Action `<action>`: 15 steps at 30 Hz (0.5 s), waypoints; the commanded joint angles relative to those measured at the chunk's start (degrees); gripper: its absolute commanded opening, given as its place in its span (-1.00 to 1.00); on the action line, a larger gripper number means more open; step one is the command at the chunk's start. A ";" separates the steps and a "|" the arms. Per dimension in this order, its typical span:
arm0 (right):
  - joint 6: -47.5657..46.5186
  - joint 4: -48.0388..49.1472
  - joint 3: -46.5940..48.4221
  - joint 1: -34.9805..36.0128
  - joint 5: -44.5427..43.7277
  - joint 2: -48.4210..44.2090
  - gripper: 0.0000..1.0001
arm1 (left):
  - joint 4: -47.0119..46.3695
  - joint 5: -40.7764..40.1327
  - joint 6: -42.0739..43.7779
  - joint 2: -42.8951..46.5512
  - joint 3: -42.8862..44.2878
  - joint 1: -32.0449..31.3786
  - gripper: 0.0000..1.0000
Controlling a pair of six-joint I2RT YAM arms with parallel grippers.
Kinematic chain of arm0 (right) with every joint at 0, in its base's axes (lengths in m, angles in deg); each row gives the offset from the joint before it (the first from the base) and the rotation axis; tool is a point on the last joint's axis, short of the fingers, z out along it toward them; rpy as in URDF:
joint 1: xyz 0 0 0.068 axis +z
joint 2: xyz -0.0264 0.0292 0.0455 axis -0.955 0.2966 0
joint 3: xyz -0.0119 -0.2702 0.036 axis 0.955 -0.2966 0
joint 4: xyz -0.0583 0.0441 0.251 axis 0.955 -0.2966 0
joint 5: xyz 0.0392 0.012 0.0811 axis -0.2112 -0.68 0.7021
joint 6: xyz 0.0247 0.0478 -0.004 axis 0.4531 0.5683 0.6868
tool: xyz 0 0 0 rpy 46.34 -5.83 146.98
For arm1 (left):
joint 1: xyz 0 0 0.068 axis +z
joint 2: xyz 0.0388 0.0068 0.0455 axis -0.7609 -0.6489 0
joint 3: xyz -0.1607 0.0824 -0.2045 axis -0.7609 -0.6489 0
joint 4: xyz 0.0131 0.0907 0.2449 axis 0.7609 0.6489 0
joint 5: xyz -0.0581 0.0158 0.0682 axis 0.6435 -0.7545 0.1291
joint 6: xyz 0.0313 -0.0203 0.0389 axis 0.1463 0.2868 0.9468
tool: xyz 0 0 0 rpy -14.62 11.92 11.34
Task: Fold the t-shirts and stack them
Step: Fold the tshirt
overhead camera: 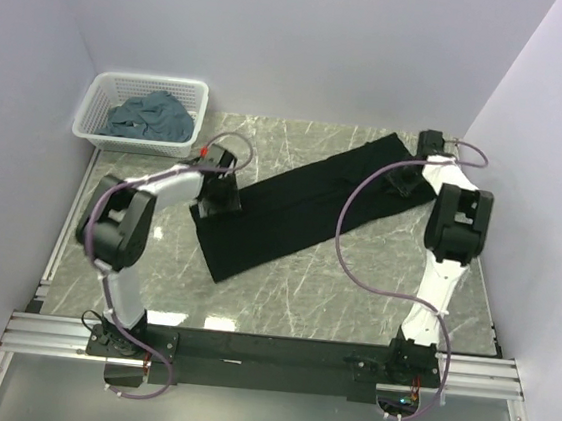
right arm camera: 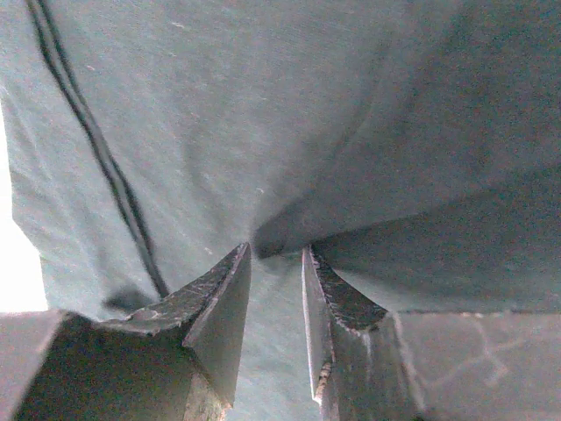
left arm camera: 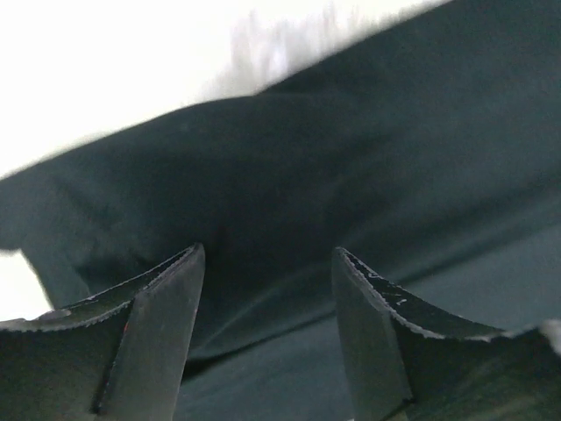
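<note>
The black t-shirt [overhead camera: 301, 208] lies folded into a long, narrow band slanting across the marble table [overhead camera: 353, 289], from about 8 o'clock up to 2 o'clock. It looks mostly flat, with several creases and wrinkles. The blue-grey t-shirts [overhead camera: 150, 116] sit crumpled in the white basket [overhead camera: 96, 101] at the 10 o'clock corner, well apart from it.

The left gripper [overhead camera: 217, 202] sits on the band's 8 o'clock end. Its fingers [left arm camera: 166, 298] stand fairly wide, with dark cloth across the gap and not visibly pinched. The right gripper [overhead camera: 403, 180] is at the 2 o'clock end. Its fingers [right arm camera: 219, 298] are drawn narrow, and the cloth puckers into the slit between their tips, nipped there.
</note>
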State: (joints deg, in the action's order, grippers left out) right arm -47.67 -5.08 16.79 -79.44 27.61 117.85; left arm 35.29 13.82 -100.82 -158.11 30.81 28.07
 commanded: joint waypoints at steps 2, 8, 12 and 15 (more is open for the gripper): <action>-3.74 -10.25 14.35 4.85 2.12 7.80 -0.24 | -0.29 17.63 -11.58 3.89 -15.04 -2.69 0.37; -3.91 -14.39 34.49 9.51 6.24 20.64 -0.24 | -6.80 26.86 -19.39 11.72 -23.59 -9.45 0.49; -2.51 -6.23 30.30 10.39 9.58 19.87 -0.24 | -10.32 29.33 -24.94 13.13 -23.51 -15.59 0.55; -4.16 -2.52 28.97 10.39 9.86 16.97 -0.21 | -9.01 28.10 -26.62 14.36 -21.58 -19.20 0.63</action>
State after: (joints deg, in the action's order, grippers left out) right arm -50.36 -10.35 47.35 -69.02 35.74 137.01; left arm 24.56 40.00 -122.99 -144.32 9.04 12.09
